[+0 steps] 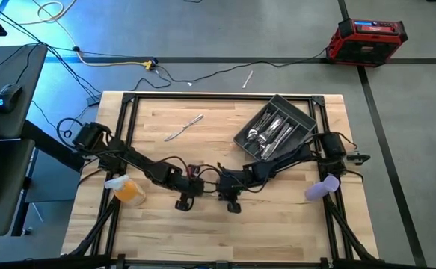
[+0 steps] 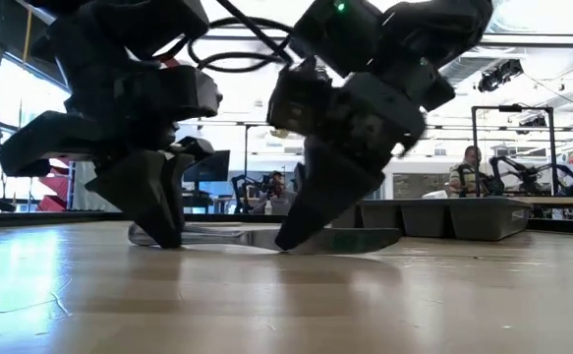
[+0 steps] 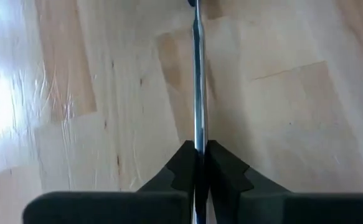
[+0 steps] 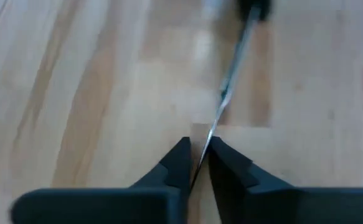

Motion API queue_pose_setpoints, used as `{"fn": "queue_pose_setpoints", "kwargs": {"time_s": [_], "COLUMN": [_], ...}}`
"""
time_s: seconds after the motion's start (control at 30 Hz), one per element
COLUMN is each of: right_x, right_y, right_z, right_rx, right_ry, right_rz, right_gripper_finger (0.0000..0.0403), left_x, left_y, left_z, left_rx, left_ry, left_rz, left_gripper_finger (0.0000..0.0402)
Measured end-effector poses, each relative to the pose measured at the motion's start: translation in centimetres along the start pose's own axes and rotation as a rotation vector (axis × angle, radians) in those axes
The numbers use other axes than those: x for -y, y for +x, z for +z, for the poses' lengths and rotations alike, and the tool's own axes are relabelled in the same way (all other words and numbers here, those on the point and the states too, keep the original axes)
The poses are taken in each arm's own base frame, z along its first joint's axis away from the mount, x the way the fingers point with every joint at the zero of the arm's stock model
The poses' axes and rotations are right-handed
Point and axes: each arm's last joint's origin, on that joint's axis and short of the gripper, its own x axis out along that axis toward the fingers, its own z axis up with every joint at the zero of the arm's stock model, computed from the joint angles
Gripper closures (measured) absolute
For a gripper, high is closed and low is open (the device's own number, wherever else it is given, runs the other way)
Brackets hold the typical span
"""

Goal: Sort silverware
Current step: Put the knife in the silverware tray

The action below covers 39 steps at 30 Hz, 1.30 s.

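Observation:
One slim piece of silverware (image 2: 266,236), a knife as it seems, lies level just at the tabletop in the middle of the near half. Both grippers are on it. My left gripper (image 1: 184,198) is shut on its left end and my right gripper (image 1: 232,200) is shut on its right part. In each wrist view the piece (image 3: 198,93) (image 4: 228,87) runs forward from the fingers toward the other gripper. A second knife (image 1: 184,127) lies flat on the table farther back. Several more pieces lie in the dark grey tray (image 1: 301,119). My left gripper pinches the piece's left end (image 3: 198,140) between its two fingers, slanting down from above. The piece runs straight on ahead of the fingertips. It sits level at the tabletop; whether it rests on the wood I cannot tell. My right gripper has the piece's right part (image 4: 207,142) between its two fingers, slanting down from above. The fingertips (image 2: 291,241) reach down to the tabletop. The wider end (image 2: 365,239) sticks out past the fingers toward the table's right.
The tray sits tilted at the far right of the table. An orange-yellow object (image 1: 128,189) stands by the left arm and a lavender one (image 1: 321,187) by the right arm. A silver piece (image 1: 247,78) lies on the floor beyond the far edge. People sit in the room behind.

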Motion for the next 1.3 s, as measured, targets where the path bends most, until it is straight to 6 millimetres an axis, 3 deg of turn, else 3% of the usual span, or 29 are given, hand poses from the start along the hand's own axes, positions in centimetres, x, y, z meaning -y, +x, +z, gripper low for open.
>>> {"fn": "queue_pose_setpoints", "kwargs": {"time_s": [0.1,0.3,0.57,0.7,0.93,1.3], "right_x": [-1.3,-4.4,-7.4,-6.8,-5.2,-5.1], "right_y": [-1.2,-3.0,-3.0,-2.7,-0.4,1.7], "right_z": [0.4,1.1,1.8,1.9,1.1,2.0], "right_rx": [0.003,-0.093,-0.163,-0.186,-0.289,-0.268], "right_ry": [-0.226,-0.842,-1.608,-1.795,-2.058,-2.144], "right_rz": [0.04,0.036,-0.188,-0.187,-0.172,-0.063], "right_gripper_finger": [0.0295,0.021,0.0201,0.0214,0.0235,0.0273], "left_x": [0.3,1.0,1.2,1.2,1.2,0.6], "left_y": [0.0,0.2,1.7,1.9,1.9,2.0], "left_z": [0.4,0.7,1.0,1.3,1.6,1.6], "left_rx": [0.038,0.093,0.138,0.173,0.205,0.207], "left_ry": [0.089,0.236,0.283,0.296,0.293,0.27], "left_rz": [-0.013,-0.048,-0.056,-0.052,-0.047,-0.042], "left_gripper_finger": [0.0398,0.04,0.04,0.0401,0.0401,0.04]}}
